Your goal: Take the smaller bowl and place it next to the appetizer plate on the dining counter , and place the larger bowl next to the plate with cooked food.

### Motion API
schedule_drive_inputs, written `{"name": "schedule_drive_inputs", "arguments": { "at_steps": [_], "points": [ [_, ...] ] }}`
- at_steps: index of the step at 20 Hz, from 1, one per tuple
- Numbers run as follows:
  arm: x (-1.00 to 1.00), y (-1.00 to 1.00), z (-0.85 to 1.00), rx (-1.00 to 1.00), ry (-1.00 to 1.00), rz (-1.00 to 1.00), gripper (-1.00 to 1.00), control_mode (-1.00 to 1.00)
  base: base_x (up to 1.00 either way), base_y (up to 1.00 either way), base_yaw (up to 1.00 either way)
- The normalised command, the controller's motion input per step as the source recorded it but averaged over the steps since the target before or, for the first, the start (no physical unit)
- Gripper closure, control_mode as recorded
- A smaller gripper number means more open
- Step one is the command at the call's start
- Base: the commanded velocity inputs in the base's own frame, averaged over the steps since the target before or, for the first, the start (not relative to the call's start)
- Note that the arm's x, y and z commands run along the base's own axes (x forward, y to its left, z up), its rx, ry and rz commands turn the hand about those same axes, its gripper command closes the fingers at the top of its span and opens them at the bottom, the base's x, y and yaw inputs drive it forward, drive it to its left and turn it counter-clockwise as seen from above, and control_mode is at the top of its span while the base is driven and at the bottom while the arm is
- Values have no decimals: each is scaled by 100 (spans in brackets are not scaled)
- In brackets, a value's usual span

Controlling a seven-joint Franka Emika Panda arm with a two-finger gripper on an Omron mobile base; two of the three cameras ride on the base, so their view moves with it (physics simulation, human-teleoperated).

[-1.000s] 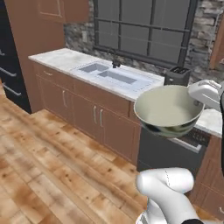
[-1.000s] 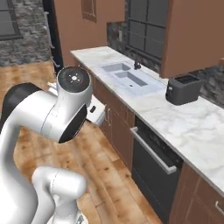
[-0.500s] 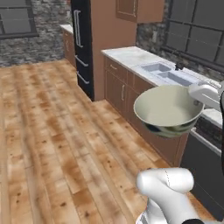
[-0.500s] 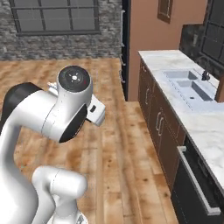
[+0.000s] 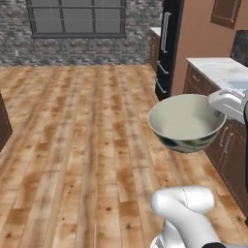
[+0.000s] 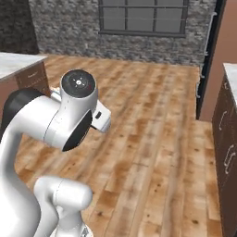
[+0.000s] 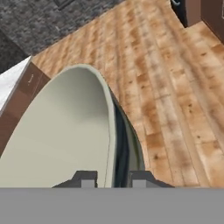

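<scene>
Left base view: arm raised, gripper point(image 7: 113, 180) pinching the larger bowl's point(image 5: 186, 122) rim, one finger inside, one outside; bowl upright over wooden floor point(image 5: 87, 145).

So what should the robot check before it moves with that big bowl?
1. Grip on the larger bowl: the gripper has one finger on each side of the rim. Ok.
2. Bowl held level: it sits open side up in the left base view. Ok.
3. Bowl empty, nothing to spill: plain cream inside. Ok.
4. Wooden floor ahead free of obstacles. Ok.
5. Room beside the cabinets: the bowl hangs well clear of them. Ok.
6. Plate with cooked food found: cannot tell.
</scene>
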Motion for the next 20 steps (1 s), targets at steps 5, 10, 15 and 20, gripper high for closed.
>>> {"name": "schedule_drive_inputs", "arguments": {
  "at_steps": [5,10,15,20],
  "points": [
    [0,0,0,0,0,0,100,100,49,16,56],
    [0,0,0,0,0,0,100,100,37,39,56],
    [0,0,0,0,0,0,100,100,0,89,56],
    [0,0,0,0,0,0,100,100,-20,100,52]
  ]
}}
